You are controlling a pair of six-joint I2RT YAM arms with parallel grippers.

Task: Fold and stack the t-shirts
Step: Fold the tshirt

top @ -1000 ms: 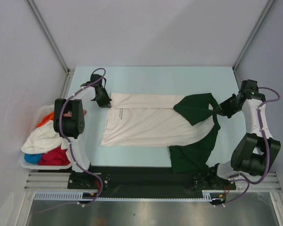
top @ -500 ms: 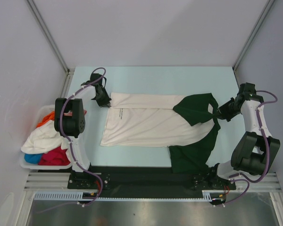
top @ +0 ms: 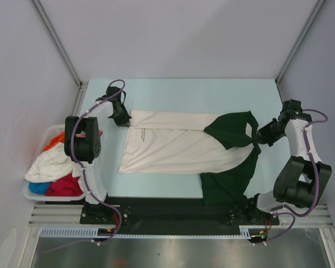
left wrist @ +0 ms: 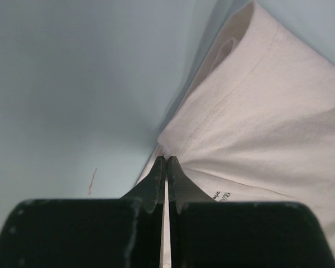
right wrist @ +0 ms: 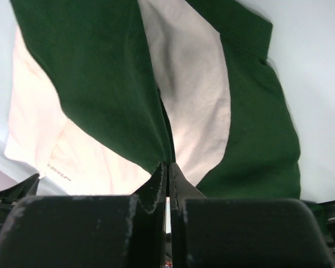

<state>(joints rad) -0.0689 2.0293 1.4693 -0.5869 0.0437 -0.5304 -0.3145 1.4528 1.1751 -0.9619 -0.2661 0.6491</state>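
Note:
A cream-white t-shirt (top: pixel 173 142) with dark green sleeves (top: pixel 230 127) lies stretched sideways across the pale blue table, its far part folded over. My left gripper (top: pixel 125 120) is shut on the shirt's far-left hem corner; the left wrist view shows its fingertips (left wrist: pixel 166 160) pinching cream cloth (left wrist: pixel 268 111) beside small dark print. On the right, my right gripper (top: pixel 260 134) is shut on the green cloth at the shirt's shoulder end; its wrist view shows the tips (right wrist: pixel 167 165) clamped on a green fold (right wrist: pixel 100 67). Other t-shirts (top: pixel 51 163) lie piled at the left.
A white plastic basket (top: pixel 29 195) off the table's left edge holds white, orange (top: pixel 56 139), red (top: pixel 67 184) and blue (top: pixel 39 187) shirts. A second green sleeve (top: pixel 226 181) hangs toward the near edge by the black rail (top: pixel 167 209). Grey walls enclose the table.
My left gripper has crept slightly toward the far side and the right wrist has shifted a little. Both stay clamped on the shirt, which keeps its shape.

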